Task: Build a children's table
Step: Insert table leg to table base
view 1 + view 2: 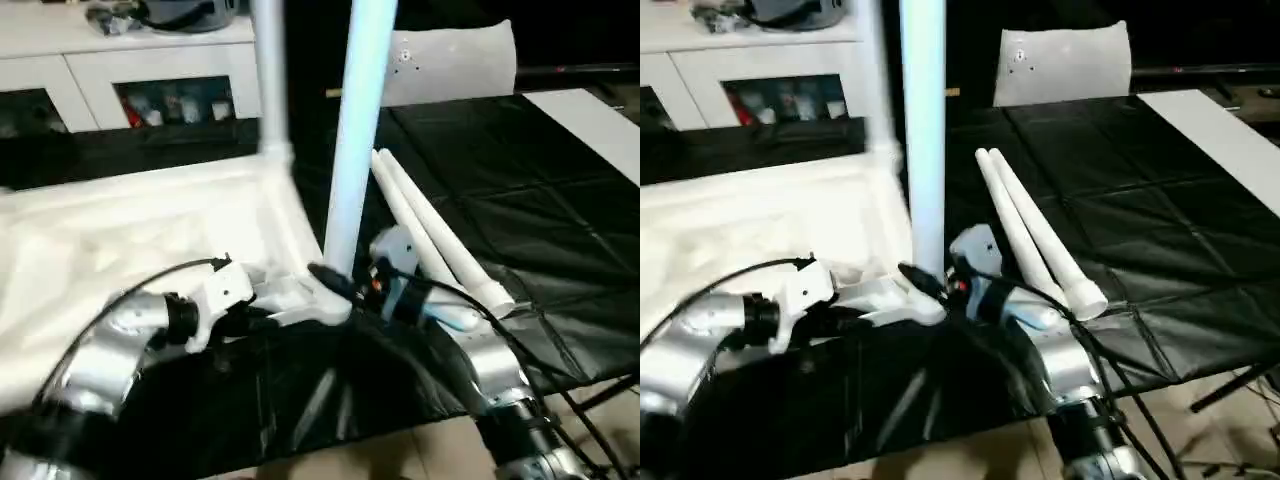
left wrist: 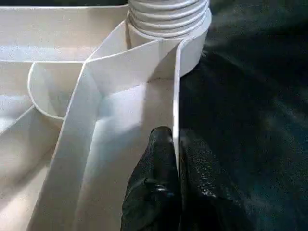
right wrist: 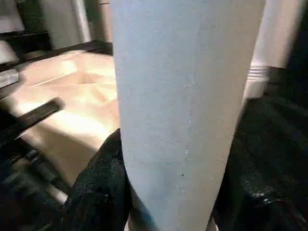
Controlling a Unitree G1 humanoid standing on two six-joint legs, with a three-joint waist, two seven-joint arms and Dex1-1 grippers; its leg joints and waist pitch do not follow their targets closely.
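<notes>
Lying upside down on the black-covered work surface point(image 1: 520, 200), the children's table top point(image 1: 130, 240) carries one leg point(image 1: 268, 75) upright in its far corner socket; two loose legs point(image 1: 435, 235) rest beside it. In the left wrist view, the left gripper point(image 2: 175, 159) pinches the top's thin rim wall point(image 2: 175, 96) below a threaded socket point(image 2: 168, 19). In the right wrist view, the right gripper point(image 3: 168, 192) clamps an upright leg point(image 3: 183, 86) between its black fingers point(image 3: 98, 187).

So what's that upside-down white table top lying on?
The table top lies on a black sheet spread over a raised surface; past the sheet's near edge, pale floor shows below. What the sheet covers under the top is hidden.
</notes>
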